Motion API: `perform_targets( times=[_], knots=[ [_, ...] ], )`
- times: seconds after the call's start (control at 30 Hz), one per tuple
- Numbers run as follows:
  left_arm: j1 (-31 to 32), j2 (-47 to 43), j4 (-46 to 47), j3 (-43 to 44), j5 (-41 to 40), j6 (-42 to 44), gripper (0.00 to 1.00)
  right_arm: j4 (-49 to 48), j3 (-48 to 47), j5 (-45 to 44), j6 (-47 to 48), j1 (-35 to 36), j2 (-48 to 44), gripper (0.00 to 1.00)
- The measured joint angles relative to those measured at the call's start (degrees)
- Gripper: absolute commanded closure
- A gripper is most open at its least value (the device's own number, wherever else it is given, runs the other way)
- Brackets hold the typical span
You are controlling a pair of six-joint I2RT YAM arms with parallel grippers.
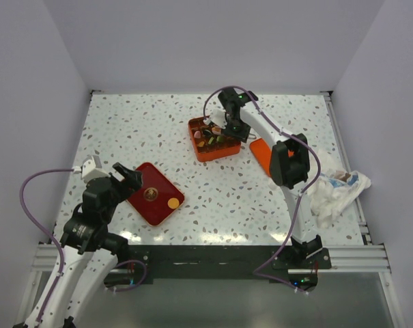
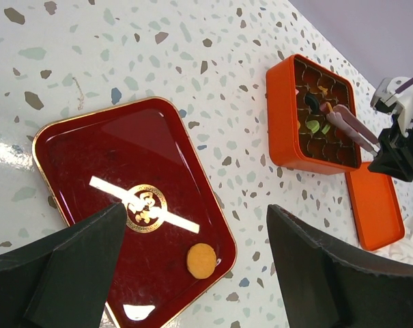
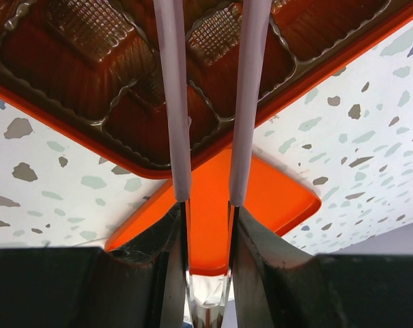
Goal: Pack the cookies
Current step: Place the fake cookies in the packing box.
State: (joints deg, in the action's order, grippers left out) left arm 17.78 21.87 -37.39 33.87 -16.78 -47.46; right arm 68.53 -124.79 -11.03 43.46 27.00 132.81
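The left hand (image 2: pixel 196 213) hangs with its dark fingers (image 2: pixel 76 266) spread wide apart and nothing between them. It is over the edge of a dark red, gold-rimmed rectangular tray (image 2: pixel 90 157) that lies on the speckled white tabletop (image 2: pixel 124 48). One flat round orange cookie (image 2: pixel 201 260) lies on the tray near a corner, not far from a gold emblem (image 2: pixel 146 207). Well apart from the tray stands an orange square plastic box (image 2: pixel 282 116) with a brown compartmented liner (image 3: pixel 90 27). It holds several small cookies (image 2: pixel 314 126), green and dark ones among them. Its flat orange lid (image 2: pixel 375 205) lies just beside it on the tabletop. The right hand (image 3: pixel 207 208) is clamped on a pair of pale lilac tweezers (image 3: pixel 172 102), its fingers pressing the outsides of the two prongs, which reach over the box. Whether the tips grip a cookie cannot be told. A crumpled white cloth (image 1: pixel 336 191) lies at the tabletop's right edge.
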Motion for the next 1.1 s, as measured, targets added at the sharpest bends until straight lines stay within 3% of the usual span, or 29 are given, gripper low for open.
perform_targets(
  times=[0.63, 1.1],
  knots=[
    [0.0, 0.0, 0.0, 0.02, 0.02, 0.0, 0.12, -0.02, 0.0, 0.07, -1.57, -0.13, -0.02, 1.0],
    [0.0, 0.04, 0.02, 0.02, 0.07, 0.02, 0.12, 0.11, -0.02, 1.84, -4.83, -1.2, -1.42, 1.0]
  ],
)
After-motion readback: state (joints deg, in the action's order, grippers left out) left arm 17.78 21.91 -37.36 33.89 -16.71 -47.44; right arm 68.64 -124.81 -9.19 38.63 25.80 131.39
